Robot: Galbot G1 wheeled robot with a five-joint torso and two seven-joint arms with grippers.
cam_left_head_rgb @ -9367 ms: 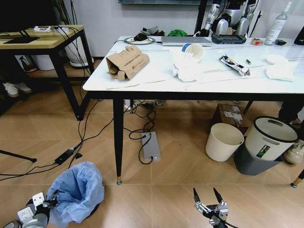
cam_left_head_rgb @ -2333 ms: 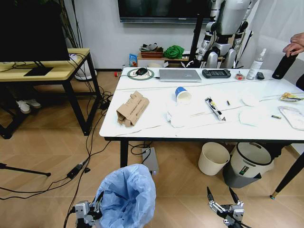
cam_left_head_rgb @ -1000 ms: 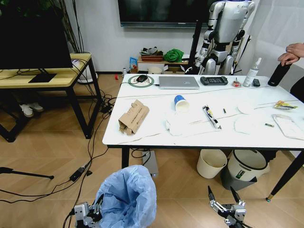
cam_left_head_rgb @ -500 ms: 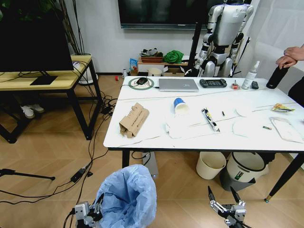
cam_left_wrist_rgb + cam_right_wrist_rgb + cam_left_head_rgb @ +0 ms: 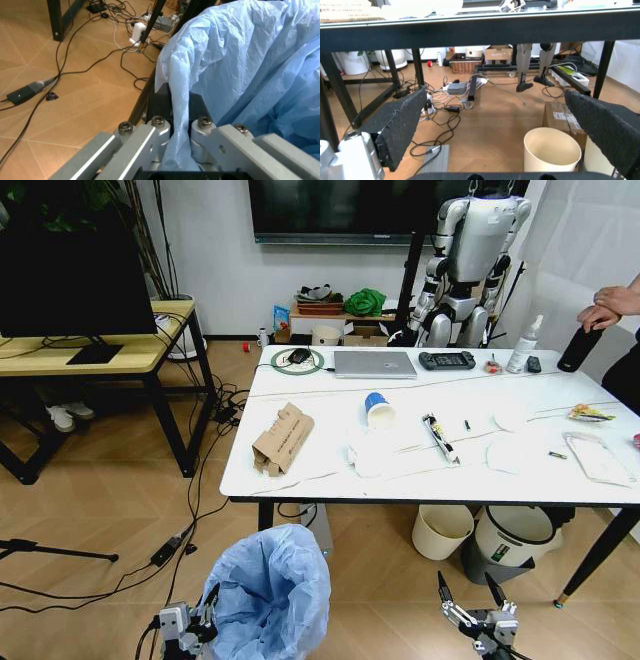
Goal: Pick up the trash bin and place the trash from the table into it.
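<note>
The left gripper (image 5: 175, 148) is clamped on the rim of the trash bin (image 5: 268, 595), held low before the table (image 5: 330, 480); likely light, its bag soft and slippery; the right gripper (image 5: 468, 592) hangs open, empty.

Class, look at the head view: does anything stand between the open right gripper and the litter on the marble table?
Yes. The right gripper hangs well above the floor, below the table top, so the table's near edge lies between it and the cardboard carton and paper cup.
</note>
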